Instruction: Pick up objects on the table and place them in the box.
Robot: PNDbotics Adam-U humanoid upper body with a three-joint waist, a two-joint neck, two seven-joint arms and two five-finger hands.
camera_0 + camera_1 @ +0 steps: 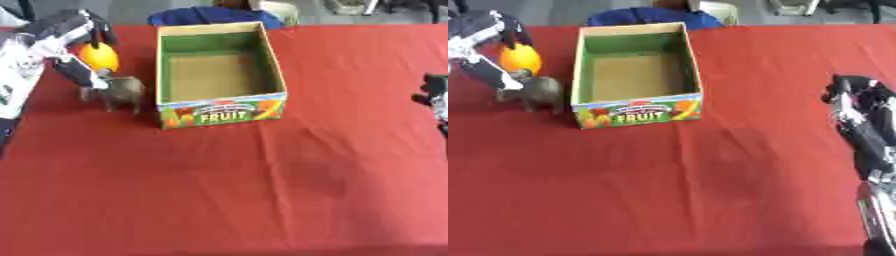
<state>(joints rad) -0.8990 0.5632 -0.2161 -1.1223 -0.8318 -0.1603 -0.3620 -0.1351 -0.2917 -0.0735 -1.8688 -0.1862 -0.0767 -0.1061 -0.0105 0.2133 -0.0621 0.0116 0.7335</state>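
The red worktop (pixel 262 200) in front is bare. At its right edge the right hand (pixel 859 107) idles, fingers relaxed, holding nothing. Farther back stands the box (pixel 223 114), apparently empty, so nothing seems placed yet. Just left of it a small brown animal figure (pixel 122 92) stands on the cloth. Behind it, the left hand (pixel 74 45) has its fingers curled round an orange ball (pixel 101 57), which probably goes in first; the figure remains.

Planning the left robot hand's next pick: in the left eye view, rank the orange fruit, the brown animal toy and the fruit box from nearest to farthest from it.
From the left robot hand:
1. Orange fruit, inside its curled fingers.
2. Brown animal toy, just below the fingertips, left of the box.
3. Fruit box, farther right, mid-table.
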